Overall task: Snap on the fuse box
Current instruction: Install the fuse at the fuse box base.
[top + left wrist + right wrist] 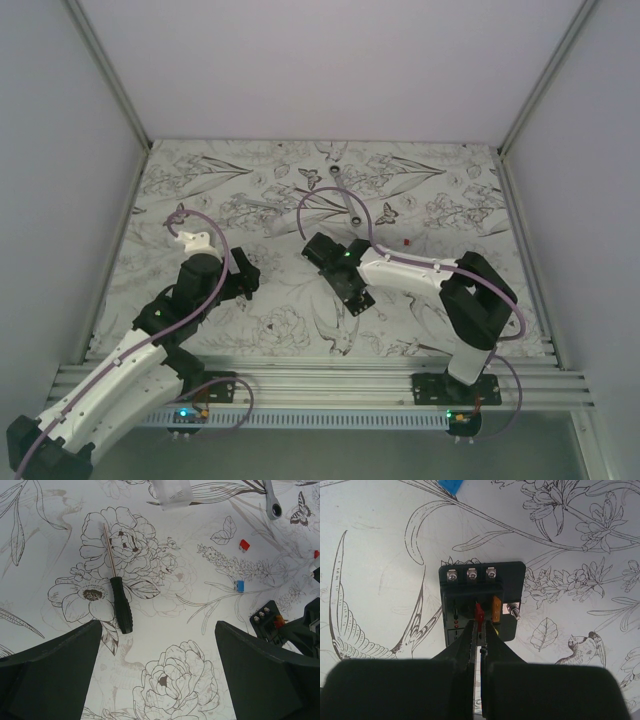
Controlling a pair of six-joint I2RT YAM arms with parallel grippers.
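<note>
The fuse box is a small black base with three screws along its far edge and an orange fuse in one slot; no cover is on it. It also shows in the left wrist view. My right gripper is shut on a small red fuse, held right over the box's slots beside the orange one. In the top view the right gripper hides part of the box. My left gripper is open and empty over the printed cloth, left of the box.
A pale translucent cover lies near the middle of the table. A black-handled screwdriver lies by my left finger. A loose red fuse, a blue fuse and a ratchet wrench lie farther out. White walls enclose the table.
</note>
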